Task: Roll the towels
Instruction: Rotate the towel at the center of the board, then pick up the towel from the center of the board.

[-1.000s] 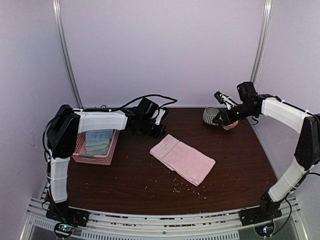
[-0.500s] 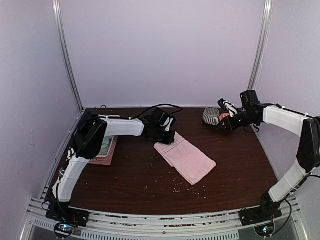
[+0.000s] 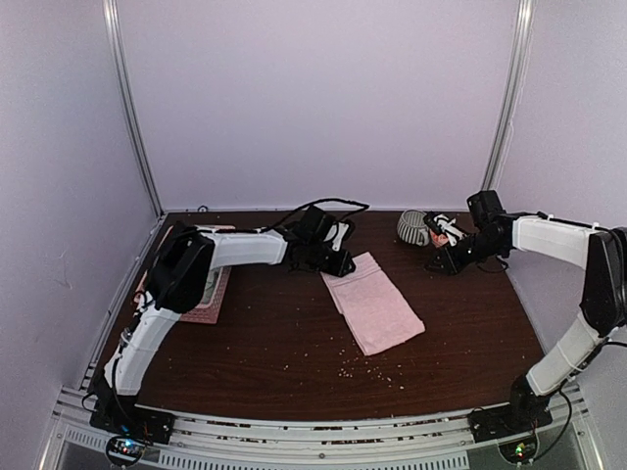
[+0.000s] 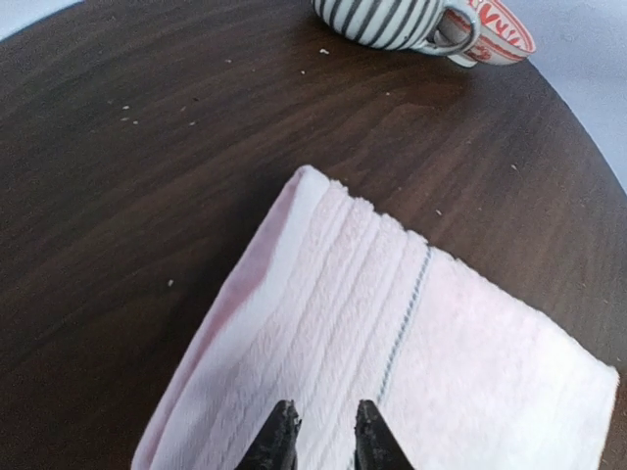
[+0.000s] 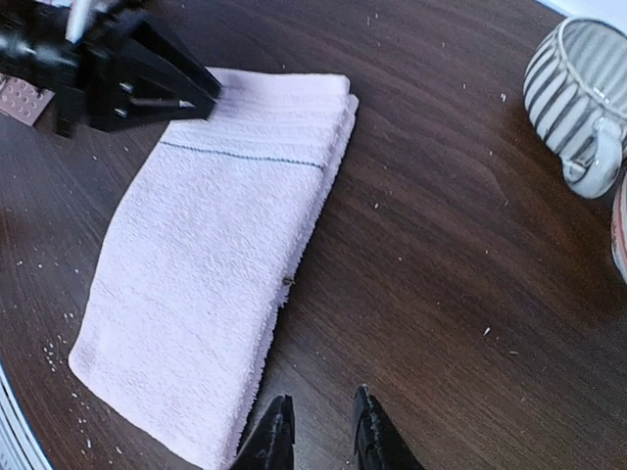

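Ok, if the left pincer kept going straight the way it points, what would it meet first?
Most likely the pink towel: the left pincer points across its banded end, seemingly low over it. Depth is unclear; farther along stands the striped mug.

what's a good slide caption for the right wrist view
Right wrist view: folded pink towel flat on the dark table, left tool at its far corner, striped mug to the right.
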Robot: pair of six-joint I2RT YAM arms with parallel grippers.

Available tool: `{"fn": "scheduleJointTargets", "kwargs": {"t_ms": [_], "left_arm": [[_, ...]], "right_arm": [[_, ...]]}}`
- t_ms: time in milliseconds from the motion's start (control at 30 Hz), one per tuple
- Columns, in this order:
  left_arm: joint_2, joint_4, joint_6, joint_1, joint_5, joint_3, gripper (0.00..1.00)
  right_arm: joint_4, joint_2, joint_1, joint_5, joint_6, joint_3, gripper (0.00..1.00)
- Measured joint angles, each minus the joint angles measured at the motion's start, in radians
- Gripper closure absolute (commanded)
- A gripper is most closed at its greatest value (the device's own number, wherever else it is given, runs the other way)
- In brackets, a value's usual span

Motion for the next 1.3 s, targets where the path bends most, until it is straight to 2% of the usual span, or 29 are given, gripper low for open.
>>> {"fn": "scheduleJointTargets", "kwargs": {"t_ms": [67, 133, 200, 333, 467, 633, 800, 1100, 1200, 1300], "left_arm": [[-0.100, 0.001, 0.019, 0.000, -0.013, -0.103, 0.81], [-0.219, 0.018, 0.045, -0.004, -0.015, -0.211, 0.91], [-0.325, 0.048, 0.076, -0.012, -0.009, -0.306, 0.96], [-0.488, 0.134, 0.177, -0.085, 0.022, -0.491, 1.00], [-0.479, 0.156, 0.259, -0.203, 0.060, -0.555, 1.00], [-0.384, 0.139, 0.321, -0.312, 0.083, -0.542, 1.00], [-0.300, 0.108, 0.360, -0.332, 0.082, -0.506, 1.00], [-0.330, 0.133, 0.373, -0.328, 0.054, -0.601, 1.00], [-0.375, 0.124, 0.373, -0.328, 0.038, -0.652, 0.92], [-0.430, 0.099, 0.379, -0.328, 0.009, -0.689, 0.81]], "right_arm": [[-0.014, 0.024, 0.000, 0.010, -0.014, 0.000, 0.82], [-0.045, 0.052, 0.000, 0.020, -0.045, 0.000, 0.84], [-0.079, 0.068, 0.005, 0.035, -0.083, 0.000, 0.85], [-0.151, 0.068, 0.011, 0.048, -0.166, -0.001, 0.86], [-0.216, 0.079, 0.026, 0.031, -0.217, -0.001, 0.87], [-0.216, 0.134, 0.074, 0.102, -0.208, -0.006, 0.87], [-0.218, 0.161, 0.116, 0.144, -0.208, -0.032, 0.87], [-0.225, 0.196, 0.241, 0.154, -0.209, -0.045, 0.86], [-0.227, 0.195, 0.266, 0.163, -0.208, -0.045, 0.86], [-0.230, 0.192, 0.268, 0.175, -0.208, -0.045, 0.85]]}}
